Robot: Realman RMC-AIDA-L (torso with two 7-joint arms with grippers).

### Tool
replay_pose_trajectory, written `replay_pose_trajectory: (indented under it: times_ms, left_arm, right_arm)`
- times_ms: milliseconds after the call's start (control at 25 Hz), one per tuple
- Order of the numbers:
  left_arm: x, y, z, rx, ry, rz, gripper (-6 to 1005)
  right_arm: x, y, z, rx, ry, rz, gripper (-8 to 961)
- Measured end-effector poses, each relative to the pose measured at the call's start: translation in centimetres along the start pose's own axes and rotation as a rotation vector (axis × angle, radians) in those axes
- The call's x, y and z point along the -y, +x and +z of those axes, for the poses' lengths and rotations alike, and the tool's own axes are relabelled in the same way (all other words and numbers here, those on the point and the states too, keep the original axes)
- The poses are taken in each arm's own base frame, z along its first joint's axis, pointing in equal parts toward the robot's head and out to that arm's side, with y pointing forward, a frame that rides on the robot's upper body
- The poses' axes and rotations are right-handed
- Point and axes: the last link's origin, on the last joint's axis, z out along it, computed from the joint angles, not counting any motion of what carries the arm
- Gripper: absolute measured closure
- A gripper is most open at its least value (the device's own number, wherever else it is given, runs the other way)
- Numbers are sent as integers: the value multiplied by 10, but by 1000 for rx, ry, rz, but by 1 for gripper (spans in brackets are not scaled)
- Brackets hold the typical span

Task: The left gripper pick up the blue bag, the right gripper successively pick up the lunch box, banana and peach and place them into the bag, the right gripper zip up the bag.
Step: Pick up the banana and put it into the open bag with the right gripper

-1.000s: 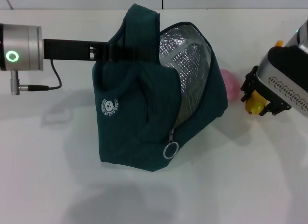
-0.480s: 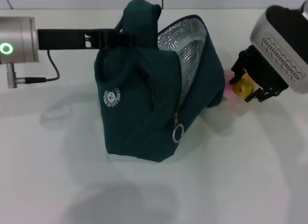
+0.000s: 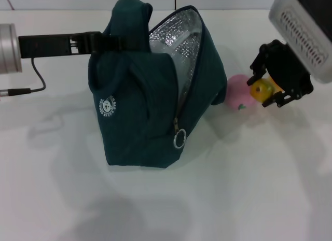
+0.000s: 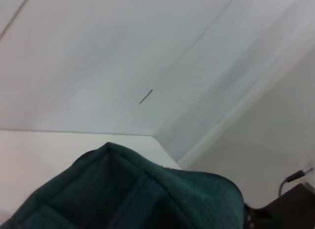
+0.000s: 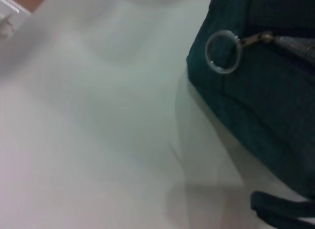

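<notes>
Nearest me, the metal ring pull [image 3: 179, 139] hangs low on the front of the blue bag [image 3: 140, 111], at the bottom of the unfastened zipper. The bag stands on the white table [image 3: 249, 189], its mouth gaping and the silver lining [image 3: 174, 44] turned toward the right arm.

Beside the bag, on the side of the open mouth, the peach [image 3: 239, 93] rests on the table. Just past it hangs the right gripper [image 3: 265, 90], its fingers pinching the banana [image 3: 261, 89]. Only a short yellow stretch shows between the black fingers, so I cannot tell which way its long axis runs.

The bag's opening lies across from that gripper, toward the robot's left and a little higher, with the peach below and between them. To my eye, the coming move is a carry over the peach and in through the mouth.

Farther back, the left gripper [image 3: 111, 42] grips the bag by its upper edge, holding it upright; the pinch itself is hidden in fabric. The lunch box is the bag itself.
</notes>
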Motion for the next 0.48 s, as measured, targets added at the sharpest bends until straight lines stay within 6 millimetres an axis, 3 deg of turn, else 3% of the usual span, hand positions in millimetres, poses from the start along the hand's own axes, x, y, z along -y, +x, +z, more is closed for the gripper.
replay_pose_trajectory:
  times_ms: [480]
  left_arm:
    - [4, -10, -4, 36, 19, -17, 958]
  right_arm:
    - [20, -7, -38, 134, 122, 209, 506]
